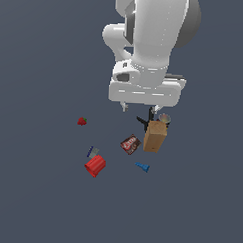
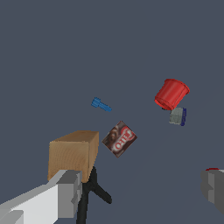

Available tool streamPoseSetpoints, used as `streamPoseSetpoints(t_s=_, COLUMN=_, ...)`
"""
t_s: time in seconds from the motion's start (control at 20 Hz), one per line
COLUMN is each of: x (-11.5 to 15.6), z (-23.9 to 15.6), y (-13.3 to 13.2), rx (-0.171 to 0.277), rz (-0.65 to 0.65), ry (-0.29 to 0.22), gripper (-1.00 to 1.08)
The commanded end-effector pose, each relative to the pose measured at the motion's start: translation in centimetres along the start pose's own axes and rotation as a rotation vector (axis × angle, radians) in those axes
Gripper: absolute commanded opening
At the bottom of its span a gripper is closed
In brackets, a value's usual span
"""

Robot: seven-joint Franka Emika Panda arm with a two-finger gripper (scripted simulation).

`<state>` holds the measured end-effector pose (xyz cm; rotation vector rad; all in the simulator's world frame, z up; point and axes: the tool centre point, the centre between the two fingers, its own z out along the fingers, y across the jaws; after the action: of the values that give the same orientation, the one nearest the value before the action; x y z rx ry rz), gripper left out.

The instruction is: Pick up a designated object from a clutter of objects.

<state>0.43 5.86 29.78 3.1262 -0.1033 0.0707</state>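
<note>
The can (image 1: 164, 119), short with a pale grey round top, stands just behind the brown box (image 1: 155, 136) in the exterior view. It does not show in the wrist view. My gripper (image 1: 139, 111) hangs open and empty, apart from the can and toward the exterior view's left of it. One finger is close to the black clamp-like tool (image 1: 143, 120). In the wrist view my gripper (image 2: 139, 189) is open, with one grey finger (image 2: 59, 197) in front of the box (image 2: 73, 153) and the clamp (image 2: 94, 190).
The dark red packet (image 1: 130, 144) (image 2: 119, 138) lies beside the box. A blue piece (image 1: 142, 167) (image 2: 101, 104), the red cup (image 1: 95, 165) (image 2: 171, 93) and a small grey-blue item (image 1: 92, 152) (image 2: 178, 116) lie further out. A strawberry (image 1: 82, 122) sits alone.
</note>
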Motion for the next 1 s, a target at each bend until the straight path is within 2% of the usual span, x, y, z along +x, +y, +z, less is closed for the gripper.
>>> streamPoseSetpoints(t_s=0.0, x=-0.6, z=1.2, y=-1.2, rx=-0.002, rz=0.029, ry=-0.002, gripper=1.00)
streamPoseSetpoints(t_s=0.45, x=-3.5, z=6.1, y=-6.0, rx=-0.006, rz=0.148, ry=-0.010, gripper=1.00)
streamPoseSetpoints(t_s=0.95, x=-7.9, z=11.2, y=-10.6, rx=-0.006, rz=0.278, ry=-0.020, gripper=1.00)
